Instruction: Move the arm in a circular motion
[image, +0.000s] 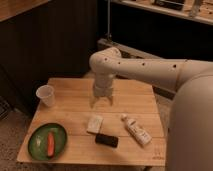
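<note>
The cream-white arm (150, 67) reaches in from the right, its thick tubular segment dotted with small dark holes. It bends down at a rounded joint over the back middle of the wooden table (75, 92). The small pronged gripper (101, 101) hangs at its tip, pointing down well above the tabletop. It is above and behind the white block (94, 123) and holds nothing that I can see.
A white cup (46, 95) stands at the table's left edge. A green plate (40, 145) with a carrot (50, 143) sits front left. A black flat object (107, 140) and a white bottle (136, 130) lie front right. Dark wall behind, shelf at back right.
</note>
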